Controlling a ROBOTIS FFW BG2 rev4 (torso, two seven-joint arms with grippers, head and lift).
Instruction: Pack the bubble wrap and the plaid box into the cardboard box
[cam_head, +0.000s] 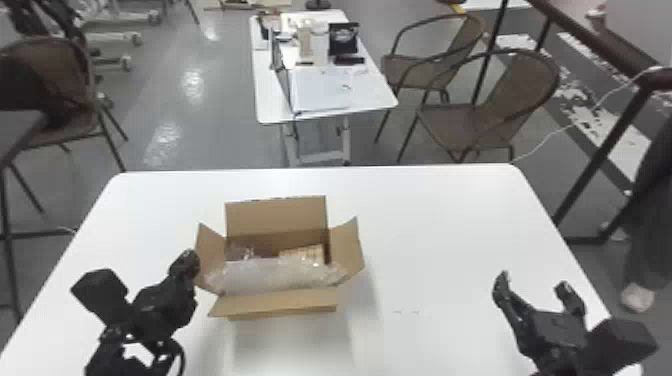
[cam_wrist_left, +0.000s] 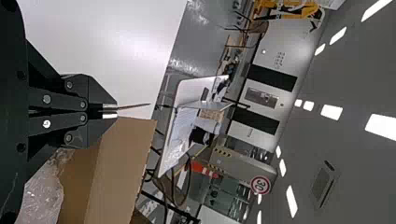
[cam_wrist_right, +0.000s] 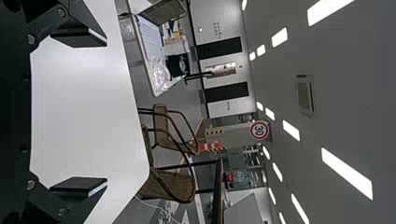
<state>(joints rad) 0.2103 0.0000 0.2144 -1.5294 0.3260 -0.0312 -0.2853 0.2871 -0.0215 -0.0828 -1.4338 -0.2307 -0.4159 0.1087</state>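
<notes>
bubble wrap — inside the open cardboard box, plaid box in there too, beyond the wrap's near part. left gripper narrow, pinching the box's left flap — right gripper wide, nothing between its fingers, over the table.

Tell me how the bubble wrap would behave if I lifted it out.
The bubble wrap is probably light and floppy, since it's thin, clear, rumpled film. It might catch on the box coming out, because it spreads across to both side flaps.
</notes>
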